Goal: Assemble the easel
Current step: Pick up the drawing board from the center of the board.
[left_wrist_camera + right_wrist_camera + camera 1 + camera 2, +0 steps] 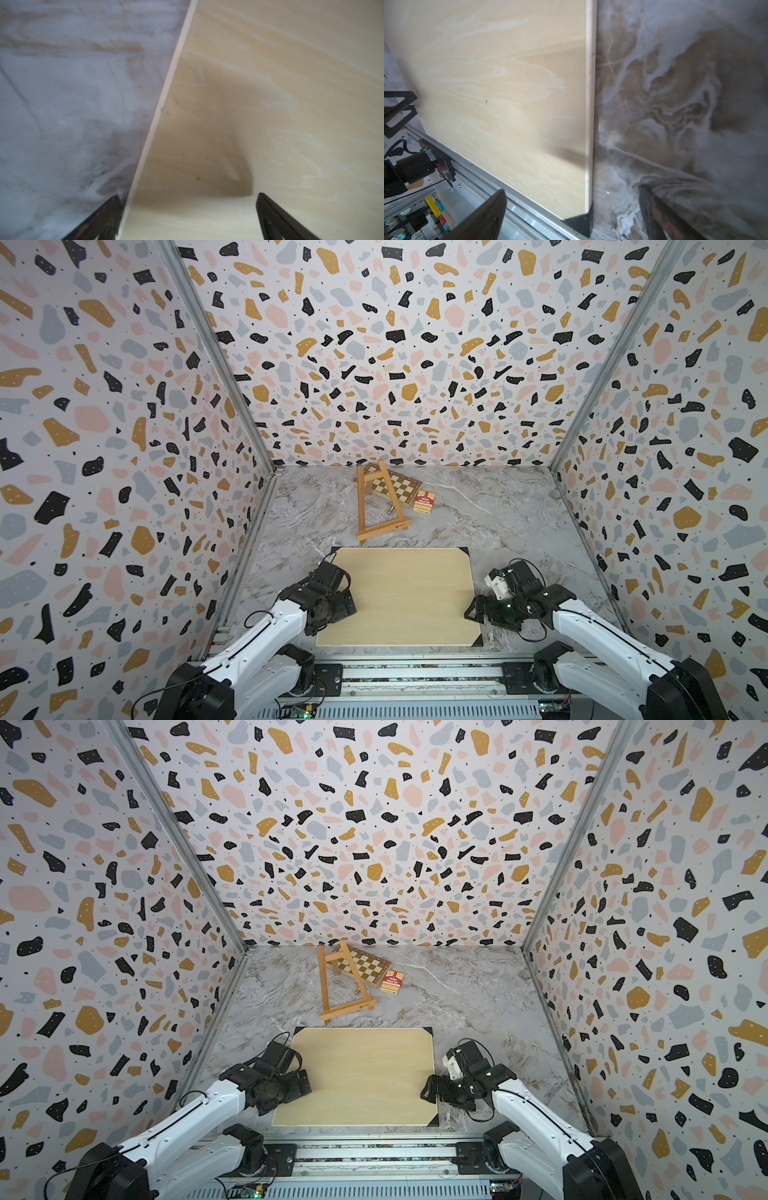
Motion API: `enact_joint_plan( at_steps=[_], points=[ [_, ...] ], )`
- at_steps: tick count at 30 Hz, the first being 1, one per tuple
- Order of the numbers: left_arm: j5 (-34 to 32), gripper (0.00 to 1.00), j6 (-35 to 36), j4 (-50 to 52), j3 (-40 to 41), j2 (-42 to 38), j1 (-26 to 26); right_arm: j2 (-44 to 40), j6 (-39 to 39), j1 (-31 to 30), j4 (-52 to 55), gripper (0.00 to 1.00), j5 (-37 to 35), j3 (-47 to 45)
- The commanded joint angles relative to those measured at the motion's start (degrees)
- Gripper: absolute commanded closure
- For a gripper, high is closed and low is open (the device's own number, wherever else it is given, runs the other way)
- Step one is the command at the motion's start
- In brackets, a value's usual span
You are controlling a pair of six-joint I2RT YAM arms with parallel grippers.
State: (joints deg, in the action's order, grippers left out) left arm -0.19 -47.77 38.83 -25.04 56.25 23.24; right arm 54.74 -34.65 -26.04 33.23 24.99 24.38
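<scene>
Easel (384, 530) (348, 1009): honey-brown slat frame, lying flat at the far middle of table (498, 514) (457, 990), ledge end toward the arms, upper part laid across chessboard (392, 487) (368, 965); rear leg not made out; well apart from both grippers. Chessboard: checkered wooden box, askew, close to the back wall. Card box (422, 502) (392, 982): red, flat on the table, just beside the chessboard's near corner and to the right of the easel. Board (407, 597) (361, 1077): large, pale wood, black corners, flat on the near half of the table between the two arms, apart from the easel's ledge. Left gripper (351, 605) (305, 1085) (188, 195): jaws spread wide and holding nothing, low over the board's left edge; in the left wrist view one finger over the marble (62, 104), the other over the board (270, 83). Right gripper (473, 612) (428, 1090) (572, 189): jaws likewise spread wide and holding nothing, at the board's right edge toward its near black corner; in the right wrist view the board (498, 83) to one side, marble (675, 104) to the other. Rail (415, 672) (374, 1152): metal, along the table's near edge, carrying both arm bases. Walls: terrazzo print on three sides.
</scene>
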Motion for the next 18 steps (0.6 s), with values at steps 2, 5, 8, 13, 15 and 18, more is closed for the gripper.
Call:
enact_joint_plan(
  at_steps=[2, 5, 8, 13, 15, 18],
  points=[
    [7.16, 0.01, -0.58, -3.95, 0.31, 2.09, 2.34, 0.49, 1.16, 0.9, 3.63, 0.0, -2.87, 2.6],
    [6.72, 0.01, -1.55, -1.97, -1.11, 0.82, 4.66, 0.81, 1.78, 2.53, 3.86, 0.0, -1.4, 2.52],
    [8.91, 0.01, -1.76, -4.45, -0.37, -2.2, 5.5, 0.61, 1.82, 3.1, 3.37, 0.0, 0.02, 1.99],
    [5.32, 0.01, 0.62, -1.66, -0.53, -4.38, 5.5, 0.67, 2.05, 3.16, 3.27, 0.0, 2.18, 0.53],
    [3.0, 0.01, 0.75, -0.78, -0.49, -4.21, 5.5, 1.12, 2.02, 3.1, 1.87, 0.0, 2.48, -0.44],
    [0.22, 0.01, 0.86, -1.71, 0.0, -2.26, 5.32, 2.87, 2.77, 3.11, 1.57, 0.0, 2.28, -0.28]
  ],
)
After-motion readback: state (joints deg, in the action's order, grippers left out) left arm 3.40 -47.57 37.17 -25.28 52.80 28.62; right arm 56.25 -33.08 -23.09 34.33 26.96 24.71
